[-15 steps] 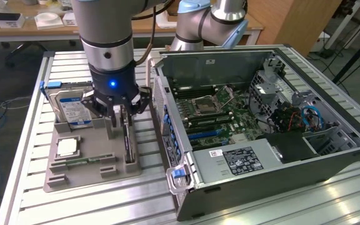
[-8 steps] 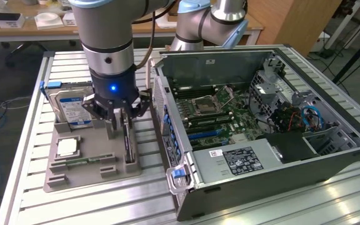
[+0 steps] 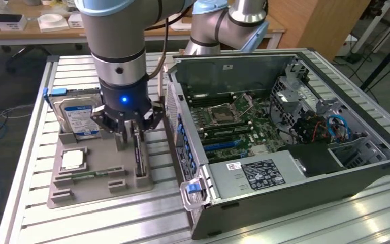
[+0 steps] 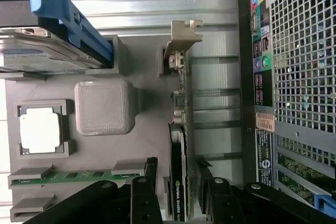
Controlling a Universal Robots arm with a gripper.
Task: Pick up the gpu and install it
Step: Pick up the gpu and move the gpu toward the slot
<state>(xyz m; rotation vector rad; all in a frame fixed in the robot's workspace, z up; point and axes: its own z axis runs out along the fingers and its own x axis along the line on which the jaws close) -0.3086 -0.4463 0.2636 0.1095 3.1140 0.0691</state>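
The gpu (image 3: 139, 158) (image 4: 178, 182) stands on its long edge in a slot along the side of the grey holder (image 3: 93, 192) (image 4: 152, 103) that faces the computer case (image 3: 283, 201) (image 4: 299, 51). Its silver bracket (image 4: 181, 40) rises at the holder's end where the hard drive sits. The jaws are apart and straddle the card near its other end. One black finger (image 3: 120, 142) (image 4: 149, 182) is on the holder's inner side and the other on the side toward the case. The wrist view shows a gap between each finger and the card, so nothing is gripped. The arm (image 3: 117, 51) comes straight down over this edge of the holder, with a blue light glowing just above the jaws.

In the holder's other pockets:
- The silver, blue-labelled hard drive (image 3: 78, 119) (image 4: 42, 59) stands upright with a blue rail on it.
- A square processor chip (image 3: 73, 160) (image 4: 41, 132) lies flat in its frame toward the middle.
- A green RAM stick (image 3: 90, 175) (image 4: 68, 177) sits in a slot past the chip.
- A raised grey block (image 4: 105, 107) sits between the chip and the card.

The holder rests on the ribbed metal tabletop (image 3: 100, 223) (image 4: 157, 9). The case lies just beside it, open side up, with its motherboard showing.
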